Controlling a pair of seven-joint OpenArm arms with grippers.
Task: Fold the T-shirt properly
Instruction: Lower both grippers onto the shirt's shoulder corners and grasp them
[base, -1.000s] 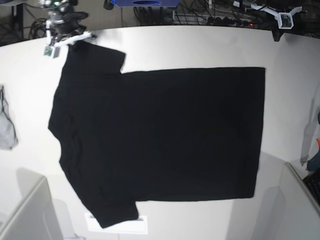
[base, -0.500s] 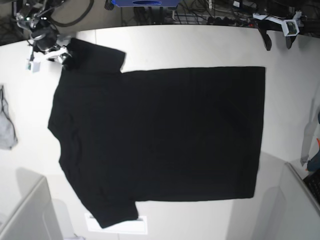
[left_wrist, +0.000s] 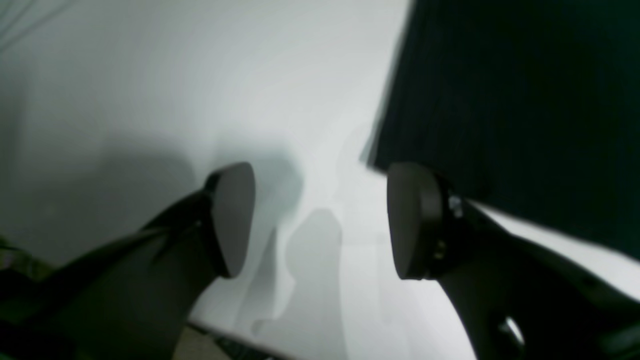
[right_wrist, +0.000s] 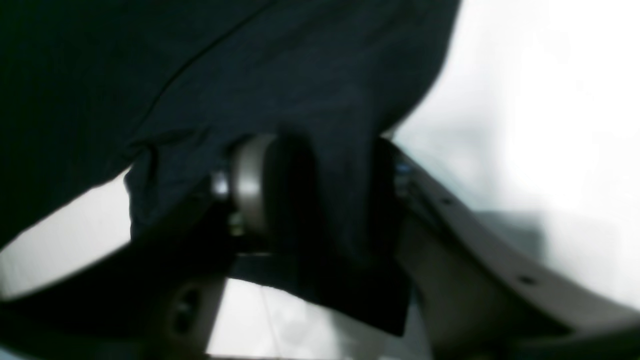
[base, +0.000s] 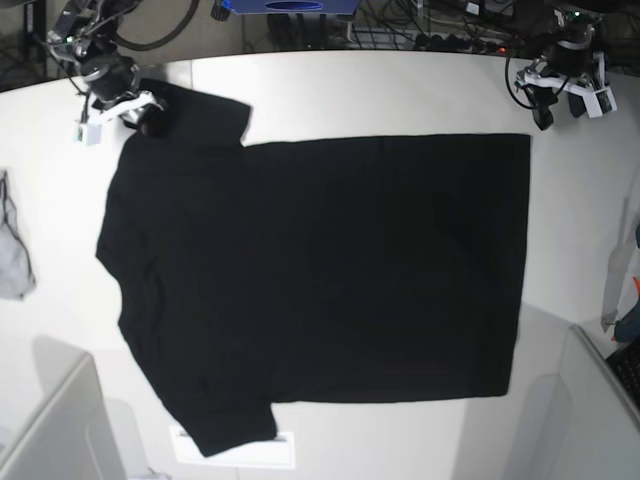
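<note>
the black t-shirt (base: 320, 270) lies spread flat, plain side up, across the middle of the white table (base: 380, 90), sleeves toward the frame's left and hem toward its right. the right gripper (base: 128, 108) sits at the upper left of the base view on the upper sleeve, and its wrist view shows dark cloth bunched between the two pads, so it's closing on the t-shirt but not gripping it yet. the left gripper (base: 560, 98) hovers at the upper right just beside the hem corner, jaws apart and holding nothing; a small grey cloth (base: 12, 258) lies at the left edge.
</note>
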